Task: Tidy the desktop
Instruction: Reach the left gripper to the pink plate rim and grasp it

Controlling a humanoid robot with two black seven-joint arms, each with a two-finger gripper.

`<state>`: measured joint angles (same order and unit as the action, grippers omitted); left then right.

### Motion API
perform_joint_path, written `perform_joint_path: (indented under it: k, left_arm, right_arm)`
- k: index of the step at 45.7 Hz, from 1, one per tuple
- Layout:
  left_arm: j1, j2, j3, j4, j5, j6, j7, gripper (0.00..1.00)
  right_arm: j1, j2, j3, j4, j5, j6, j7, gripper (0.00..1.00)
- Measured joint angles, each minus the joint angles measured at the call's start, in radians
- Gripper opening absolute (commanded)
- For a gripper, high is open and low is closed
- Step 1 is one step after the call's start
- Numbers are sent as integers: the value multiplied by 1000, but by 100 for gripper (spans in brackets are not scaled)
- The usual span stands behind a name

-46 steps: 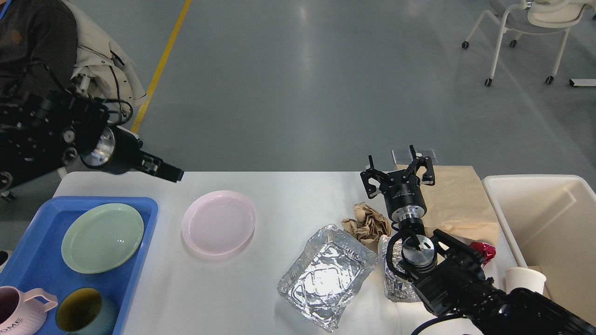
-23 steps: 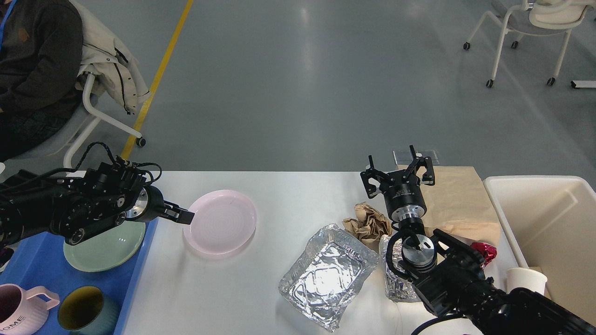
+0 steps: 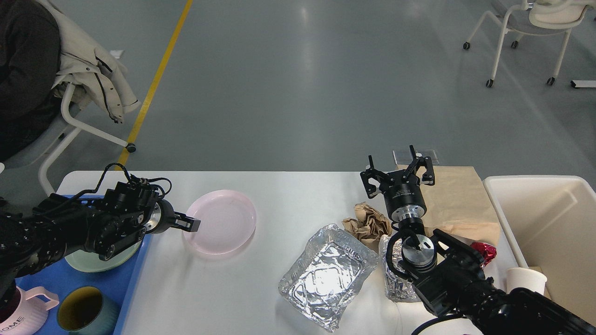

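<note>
The white desktop [image 3: 288,195] carries a pink plate [image 3: 222,220], a crumpled foil tray [image 3: 326,275], a second foil piece [image 3: 396,279], a ball of brown paper [image 3: 369,222], a flat brown paper bag [image 3: 454,200] and a red wrapper [image 3: 484,251]. My left gripper [image 3: 192,224] is at the pink plate's left rim, its fingers close together around the rim; whether it grips the plate I cannot tell. My right gripper [image 3: 398,171] is open and empty, held above the back edge near the brown paper.
A blue tray [image 3: 51,284] at the left holds a green plate [image 3: 100,258], a pink mug [image 3: 23,314] and a dark cup [image 3: 84,314]. A cream bin [image 3: 549,223] stands at the right, a white paper cup [image 3: 525,279] beside it. Chairs stand beyond the table.
My left arm has come down from above the table's back left and moved its gripper to the pink plate's left rim. The right arm has not moved.
</note>
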<state>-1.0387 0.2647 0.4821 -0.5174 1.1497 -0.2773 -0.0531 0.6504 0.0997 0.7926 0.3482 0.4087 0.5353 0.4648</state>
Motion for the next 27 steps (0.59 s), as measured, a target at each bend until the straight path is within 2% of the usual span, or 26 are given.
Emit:
perform_joint_path:
  k: [8, 12, 15, 16, 27]
  left_arm:
    - [18, -22, 5, 31, 4, 6, 2, 61]
    - [19, -35, 6, 37, 4, 6, 5, 53]
    - [24, -45, 6, 43, 4, 6, 7, 38]
    - [26, -49, 6, 46, 4, 5, 7, 36]
    - [37, -74, 41, 78, 12, 1, 7, 23]
  right_arm:
    - [0, 0, 0, 0, 1, 0, 0, 100]
    - [0, 0, 0, 0, 1, 0, 0, 100]
    - [0, 0, 0, 0, 1, 0, 0, 100]
    - [0, 0, 0, 0, 1, 0, 0, 100]
    - [0, 0, 0, 0, 1, 0, 0, 100]
